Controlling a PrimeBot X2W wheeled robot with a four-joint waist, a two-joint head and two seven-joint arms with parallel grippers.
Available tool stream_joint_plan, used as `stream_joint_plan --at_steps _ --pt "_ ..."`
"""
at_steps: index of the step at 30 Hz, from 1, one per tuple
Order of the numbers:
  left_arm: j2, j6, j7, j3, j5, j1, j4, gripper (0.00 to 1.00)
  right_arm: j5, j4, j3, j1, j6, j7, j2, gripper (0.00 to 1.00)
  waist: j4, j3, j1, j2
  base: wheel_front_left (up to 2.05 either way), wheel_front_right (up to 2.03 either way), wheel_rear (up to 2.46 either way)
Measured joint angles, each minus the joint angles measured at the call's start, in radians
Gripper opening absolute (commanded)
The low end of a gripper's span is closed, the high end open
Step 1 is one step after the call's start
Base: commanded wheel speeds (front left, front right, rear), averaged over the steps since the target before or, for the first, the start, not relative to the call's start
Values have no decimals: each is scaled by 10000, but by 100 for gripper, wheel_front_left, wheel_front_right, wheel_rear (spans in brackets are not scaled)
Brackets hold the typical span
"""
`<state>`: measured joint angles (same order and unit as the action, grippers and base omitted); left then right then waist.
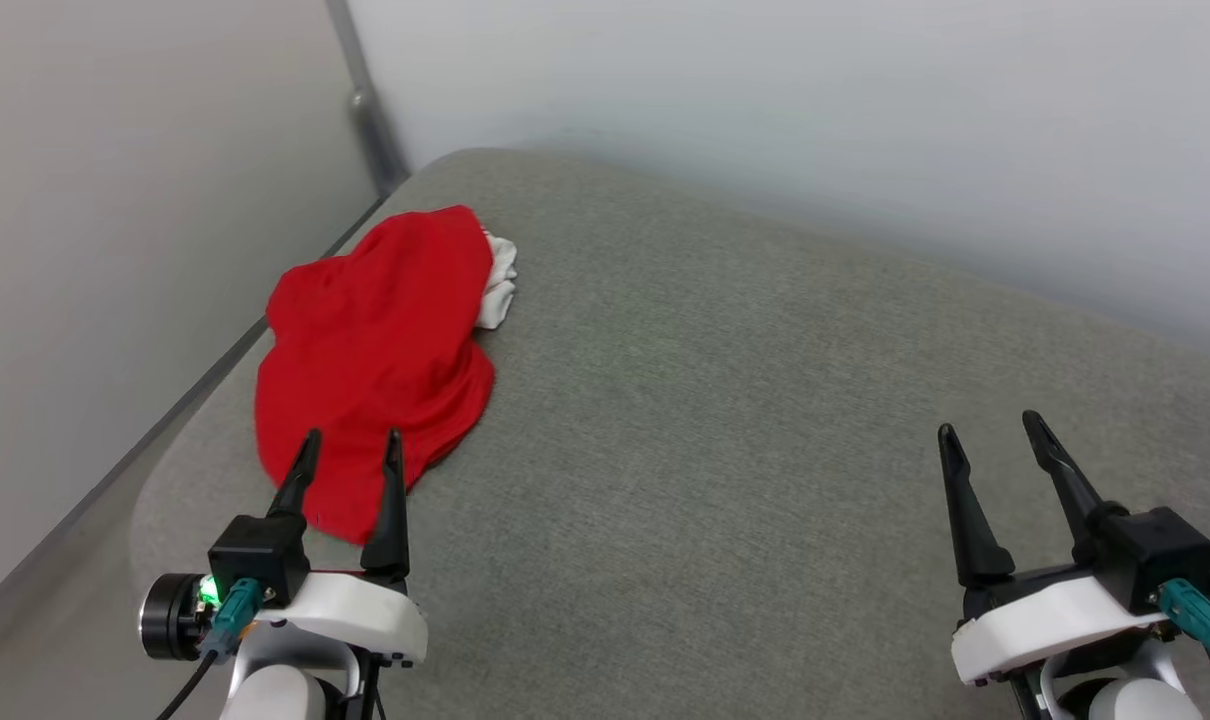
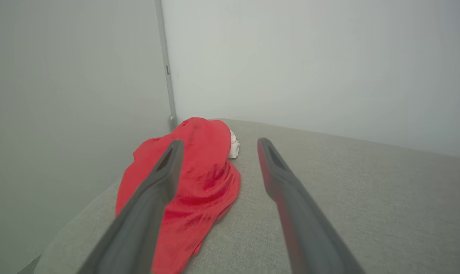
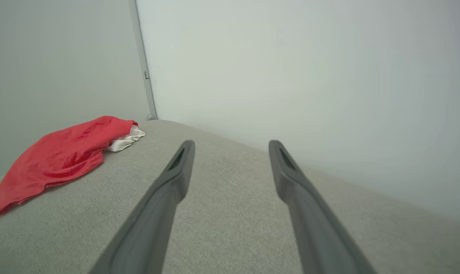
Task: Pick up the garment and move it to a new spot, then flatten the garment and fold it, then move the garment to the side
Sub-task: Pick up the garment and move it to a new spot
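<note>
crumpled garment near left gripper

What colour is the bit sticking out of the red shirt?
The trim is white, clearest in the right wrist view.

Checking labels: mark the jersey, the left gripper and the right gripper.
jersey (image 1: pixel 375 340), head view, middle of the red fabric.
left gripper (image 1: pixel 353 437), head view, midway between its fingertips.
right gripper (image 1: pixel 989 423), head view, midway between its fingertips.

Black-fingered left claw, white wrist
</note>
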<state>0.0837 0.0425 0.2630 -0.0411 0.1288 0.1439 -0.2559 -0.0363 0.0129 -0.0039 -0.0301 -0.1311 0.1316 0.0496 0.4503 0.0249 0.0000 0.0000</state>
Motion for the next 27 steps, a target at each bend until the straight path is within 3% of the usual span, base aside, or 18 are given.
stream_joint_plan --at_steps 6,13,20,27 --pt "-10 2 0 249 63 -77 88 100 25 -61 199 -174 0 44 0 100 705 122 0 0 0 0 0" --pt "-63 -40 0 376 29 44 130 100 130 -136 161 -337 0 27 0 100 796 328 0 0 0 0 0" --pt "-4 15 0 692 75 874 169 100 389 -514 146 -616 0 -232 0 100 420 743 0 0 0 0 0" --pt "849 309 -468 1101 493 3350 -430 100 817 -1011 205 -1229 0 -516 0 100 -250 1714 1 0 0 0 0"
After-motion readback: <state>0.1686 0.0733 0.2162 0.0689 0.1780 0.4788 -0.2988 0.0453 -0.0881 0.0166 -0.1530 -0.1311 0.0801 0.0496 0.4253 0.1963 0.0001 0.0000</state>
